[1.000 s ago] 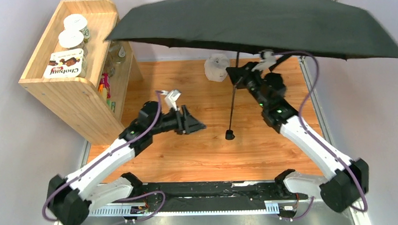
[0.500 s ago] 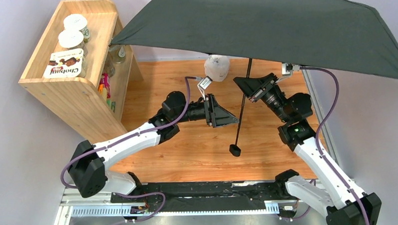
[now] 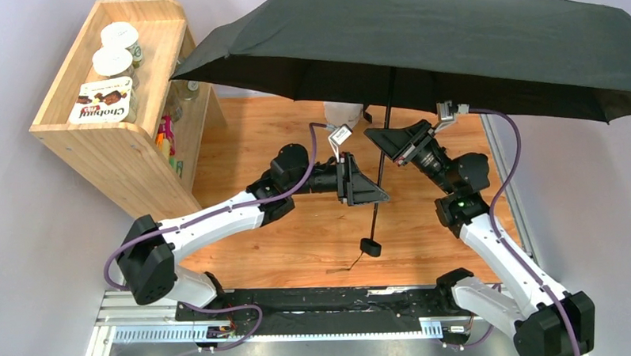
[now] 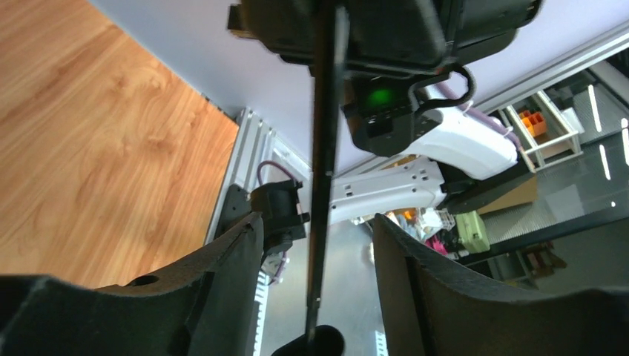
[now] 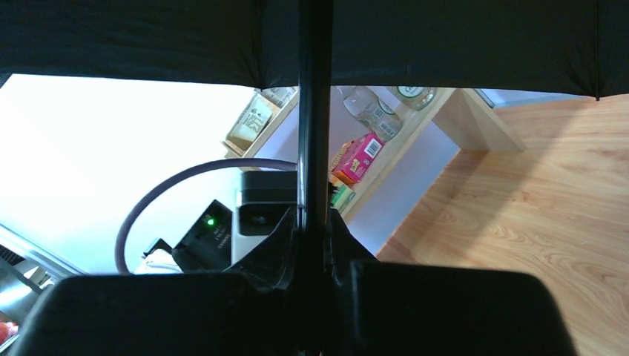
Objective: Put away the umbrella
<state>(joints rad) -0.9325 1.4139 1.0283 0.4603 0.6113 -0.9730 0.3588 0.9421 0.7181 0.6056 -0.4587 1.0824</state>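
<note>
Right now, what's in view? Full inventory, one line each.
umbrella: 1, black, open, canopy over the table's far half, shaft running down between the arms
shelf unit: 1, light wood, far left
tubs: 2, white lids, on top of the shelf unit
Chobani pack: 1, mostly white, on top, beside the tubs
pink box: 1, inside the shelf unit
jars: several, clear, inside the shelf unit
white lump: 1, far side of table, partly under the canopy
table: 1, wood-grain
left pincer: 1, black, open, fingers either side of the shaft
right pincer: 1, black, shut on the shaft
</note>
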